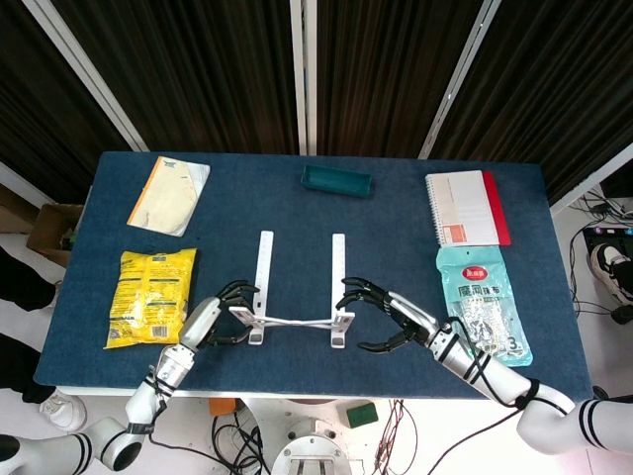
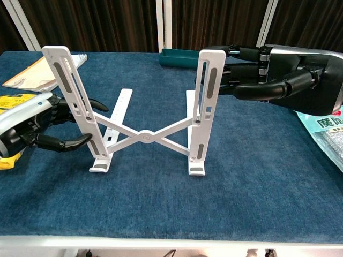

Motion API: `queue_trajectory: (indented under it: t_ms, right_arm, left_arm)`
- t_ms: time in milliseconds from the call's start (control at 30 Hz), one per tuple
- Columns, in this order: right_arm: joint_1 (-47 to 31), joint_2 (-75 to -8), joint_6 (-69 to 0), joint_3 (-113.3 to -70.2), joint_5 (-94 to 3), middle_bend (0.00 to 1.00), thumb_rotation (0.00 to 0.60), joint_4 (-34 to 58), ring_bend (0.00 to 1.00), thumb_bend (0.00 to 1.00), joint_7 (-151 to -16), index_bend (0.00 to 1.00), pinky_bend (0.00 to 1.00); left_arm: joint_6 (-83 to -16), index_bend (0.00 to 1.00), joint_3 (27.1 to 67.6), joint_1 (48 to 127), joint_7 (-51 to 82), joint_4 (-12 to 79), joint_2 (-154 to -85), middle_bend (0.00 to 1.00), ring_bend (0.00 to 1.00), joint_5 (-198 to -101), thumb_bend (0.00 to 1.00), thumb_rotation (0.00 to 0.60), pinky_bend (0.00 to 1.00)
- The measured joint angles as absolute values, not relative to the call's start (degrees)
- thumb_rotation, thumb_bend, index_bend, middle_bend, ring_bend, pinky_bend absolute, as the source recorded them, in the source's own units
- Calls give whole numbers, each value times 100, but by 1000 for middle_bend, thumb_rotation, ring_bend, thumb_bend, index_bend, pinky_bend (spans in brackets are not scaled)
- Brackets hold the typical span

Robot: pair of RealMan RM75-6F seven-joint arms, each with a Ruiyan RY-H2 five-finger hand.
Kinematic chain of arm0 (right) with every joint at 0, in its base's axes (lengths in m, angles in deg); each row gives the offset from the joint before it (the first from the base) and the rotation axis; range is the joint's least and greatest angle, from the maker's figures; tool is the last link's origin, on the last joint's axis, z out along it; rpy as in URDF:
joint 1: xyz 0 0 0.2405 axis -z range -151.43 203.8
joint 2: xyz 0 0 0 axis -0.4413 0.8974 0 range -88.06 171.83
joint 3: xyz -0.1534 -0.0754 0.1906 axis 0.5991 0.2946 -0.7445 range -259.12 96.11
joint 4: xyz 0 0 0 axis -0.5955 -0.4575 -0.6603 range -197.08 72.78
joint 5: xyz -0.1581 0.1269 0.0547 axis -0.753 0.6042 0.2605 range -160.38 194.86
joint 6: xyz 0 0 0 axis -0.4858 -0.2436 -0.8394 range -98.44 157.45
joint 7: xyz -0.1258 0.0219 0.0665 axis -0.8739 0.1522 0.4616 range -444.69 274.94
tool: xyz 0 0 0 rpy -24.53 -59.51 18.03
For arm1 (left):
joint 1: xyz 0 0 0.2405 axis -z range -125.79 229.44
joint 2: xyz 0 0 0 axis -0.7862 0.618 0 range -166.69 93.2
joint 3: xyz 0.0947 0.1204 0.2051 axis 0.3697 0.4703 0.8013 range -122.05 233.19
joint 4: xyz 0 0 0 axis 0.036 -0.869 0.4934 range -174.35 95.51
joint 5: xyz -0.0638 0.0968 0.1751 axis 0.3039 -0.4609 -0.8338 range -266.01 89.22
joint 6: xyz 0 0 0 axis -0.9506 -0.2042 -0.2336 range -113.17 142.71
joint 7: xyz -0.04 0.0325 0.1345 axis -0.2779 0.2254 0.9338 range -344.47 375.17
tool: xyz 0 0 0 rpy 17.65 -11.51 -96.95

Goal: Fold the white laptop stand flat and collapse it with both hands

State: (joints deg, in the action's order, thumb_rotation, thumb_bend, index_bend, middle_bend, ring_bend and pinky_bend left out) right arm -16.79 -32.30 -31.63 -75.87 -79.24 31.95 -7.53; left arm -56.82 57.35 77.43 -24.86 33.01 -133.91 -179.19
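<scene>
The white laptop stand [image 2: 144, 136] stands unfolded at the table's near middle, its two uprights raised over flat base rails [image 1: 263, 267]. My left hand [image 2: 45, 126] cups the left upright [image 2: 69, 91], fingers behind it and thumb in front at its lower part. My right hand [image 2: 268, 80] reaches in from the right. Its fingers lie behind the top of the right upright [image 2: 208, 91], and its thumb stops just short of the upright's edge. In the head view the left hand [image 1: 213, 322] and right hand [image 1: 388, 315] flank the stand [image 1: 297, 322].
A teal tray [image 1: 336, 181] sits behind the stand. A notebook [image 1: 465, 208] and a light-blue snack bag [image 1: 482, 302] lie to the right. A yellow bag [image 1: 151, 295] and a tan booklet [image 1: 170, 194] lie to the left. The table's front edge [image 2: 171, 241] is close.
</scene>
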Motion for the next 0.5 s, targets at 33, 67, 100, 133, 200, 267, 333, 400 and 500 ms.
queue_trajectory:
  t_ms: [33,67,100,133,200,267,333,400,500]
  right_arm:
    - [-1679,-3241,-3124,-7591,-7893,249,600,3206,81,160,-868,114,66]
    - [-1680,-3256,-3080,-7602,-7848,245,600,3221,79,157,-987,111,66]
    - [-1683,-3283,-3020,-7632,-7767,241,600,3243,79,156,-1153,109,66]
    - [-1687,-3311,-2979,-7667,-7696,239,600,3259,79,155,-1281,108,66]
    - [-1698,-3412,-2901,-7789,-7504,238,600,3289,78,155,-1592,105,66]
    - [-1707,-3545,-2846,-7936,-7293,238,600,3307,78,155,-1848,101,66]
    - [-1728,-3736,-2769,-8134,-7015,237,600,3311,79,155,-2144,94,66]
    - [-1755,-3922,-2670,-8323,-6739,237,600,3291,79,155,-2377,90,66]
    - [-1787,-4149,-2534,-8572,-6386,236,600,3211,79,155,-2658,82,66]
  left_arm:
    - [-5675,208,5732,7749,-2470,3334,-13366,105,68,-17922,214,600,230]
    - [-5689,202,5720,7750,-2432,3362,-13344,100,65,-17925,207,600,225]
    - [-5718,184,5703,7744,-2394,3377,-13331,87,56,-17924,189,600,215]
    - [-5762,171,5684,7735,-2351,3392,-13318,79,50,-17923,177,600,208]
    - [-5895,159,5635,7701,-2232,3427,-13277,74,45,-17922,162,600,204]
    - [-6041,159,5594,7652,-2092,3481,-13195,73,45,-17922,158,600,202]
    - [-6145,159,5574,7609,-1971,3547,-13085,73,45,-17929,156,600,201]
    - [-6240,159,5563,7555,-1812,3627,-12939,73,45,-17938,154,600,200]
    - [-6351,159,5557,7473,-1546,3743,-12733,73,45,-17944,153,600,199]
